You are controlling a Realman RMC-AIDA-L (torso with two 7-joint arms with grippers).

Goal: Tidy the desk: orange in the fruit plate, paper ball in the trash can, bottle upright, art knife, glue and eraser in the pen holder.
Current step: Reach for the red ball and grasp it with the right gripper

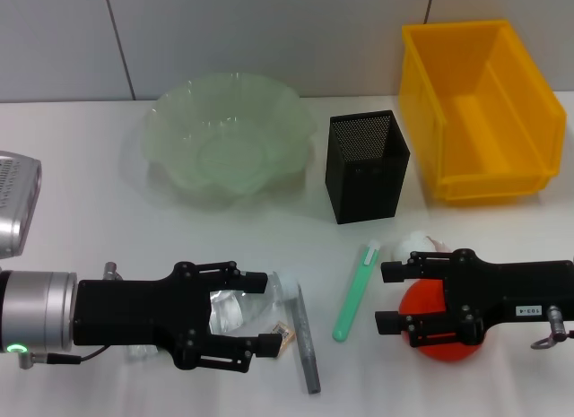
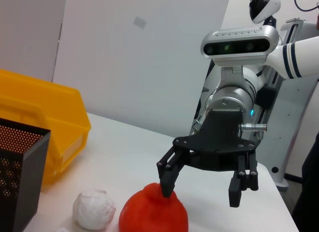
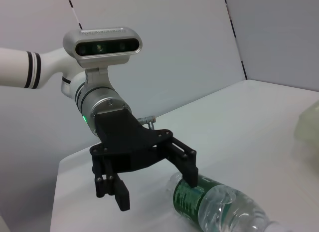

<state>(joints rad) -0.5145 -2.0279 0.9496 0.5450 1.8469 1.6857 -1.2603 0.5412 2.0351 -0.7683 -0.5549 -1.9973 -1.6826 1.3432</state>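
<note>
both claws hovering spread over the white worktop (image 1: 81,166)

left claw (image 1: 266,312) above the clear ribbed bottle (image 1: 229,308); right claw (image 1: 384,298) gaping above the round orange (image 1: 435,332), in front of the black mesh pen holder (image 1: 363,166).

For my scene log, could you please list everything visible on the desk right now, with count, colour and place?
fruit plate: 1, pale green, back left
pen holder: 1, black mesh, back centre
trash can: 1, yellow, back right
bottle: 1, clear, green label, lying front left
eraser: 1, tan, beside bottle
grey bar: 1, front centre
green tool: 1, front centre
paper ball: 1, white, behind orange
orange: 1, red-orange, front right
desk: 1, white
left gripper: open, above bottle
right gripper: open, above orange
</note>
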